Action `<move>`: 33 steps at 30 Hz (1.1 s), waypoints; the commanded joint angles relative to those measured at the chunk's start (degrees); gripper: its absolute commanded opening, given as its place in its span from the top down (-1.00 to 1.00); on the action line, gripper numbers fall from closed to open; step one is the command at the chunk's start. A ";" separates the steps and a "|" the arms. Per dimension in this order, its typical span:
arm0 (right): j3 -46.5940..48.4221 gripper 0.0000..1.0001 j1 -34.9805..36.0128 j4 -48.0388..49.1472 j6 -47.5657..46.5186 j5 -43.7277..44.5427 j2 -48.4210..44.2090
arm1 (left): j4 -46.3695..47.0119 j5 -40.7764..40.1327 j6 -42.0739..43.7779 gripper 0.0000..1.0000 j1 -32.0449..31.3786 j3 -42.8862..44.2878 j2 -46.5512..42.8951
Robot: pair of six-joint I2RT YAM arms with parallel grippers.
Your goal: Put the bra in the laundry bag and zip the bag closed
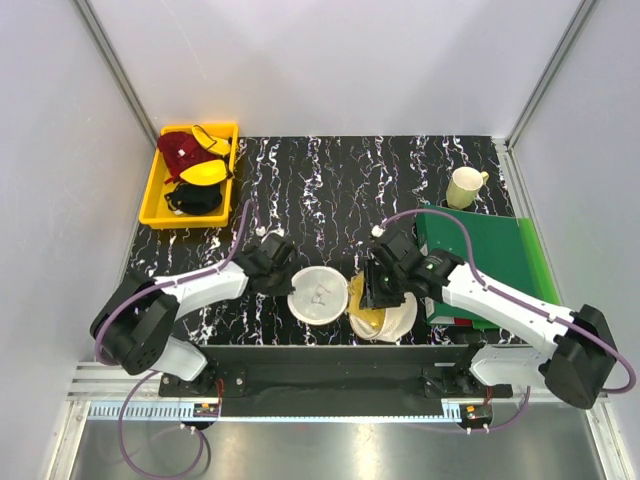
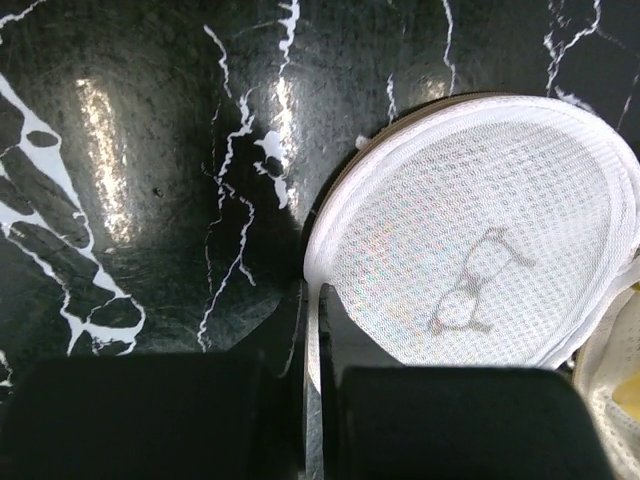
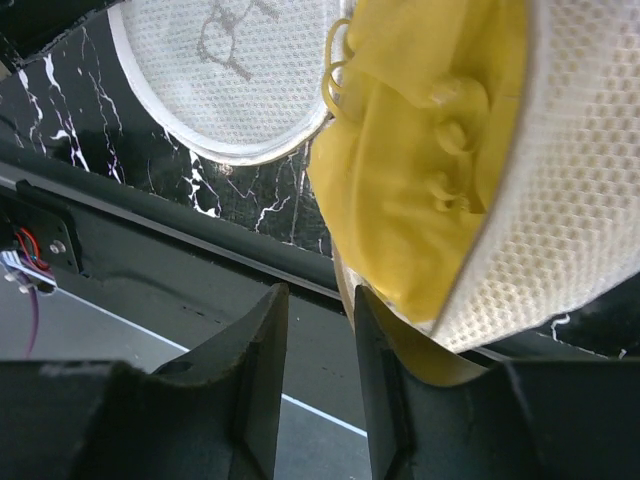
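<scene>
The laundry bag lies open in two halves at the table's near edge. The left dome (image 1: 318,293) carries the bra drawing; it also shows in the left wrist view (image 2: 480,250) and the right wrist view (image 3: 220,80). The right half (image 1: 402,320) holds the mustard bra (image 1: 365,322), bunched inside the mesh (image 3: 570,200); the bra (image 3: 410,170) bulges over the left rim. My left gripper (image 1: 283,272) is shut on the left dome's white rim (image 2: 315,300). My right gripper (image 1: 385,285) is open (image 3: 320,300), empty between its fingers, its right finger against the bag's near edge.
A yellow tray (image 1: 160,205) at the back left holds a dark red garment (image 1: 180,152), a bright yellow one (image 1: 205,172) and a black one. A pale mug (image 1: 463,187) stands back right. A green folder (image 1: 480,255) lies under the right arm.
</scene>
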 commanded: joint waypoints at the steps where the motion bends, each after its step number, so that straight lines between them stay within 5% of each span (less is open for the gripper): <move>1: 1.03 0.23 4.01 5.23 2.33 2.84 1.71 | -5.32 -1.51 3.07 1.00 -0.60 1.14 -4.90; 21: 0.24 0.39 5.77 12.70 1.10 12.68 14.10 | -19.13 10.42 6.33 1.00 -5.27 12.30 -23.80; 33: 1.56 0.46 5.86 16.66 2.33 16.46 21.66 | -19.83 20.90 -0.87 1.00 -5.44 24.25 -28.20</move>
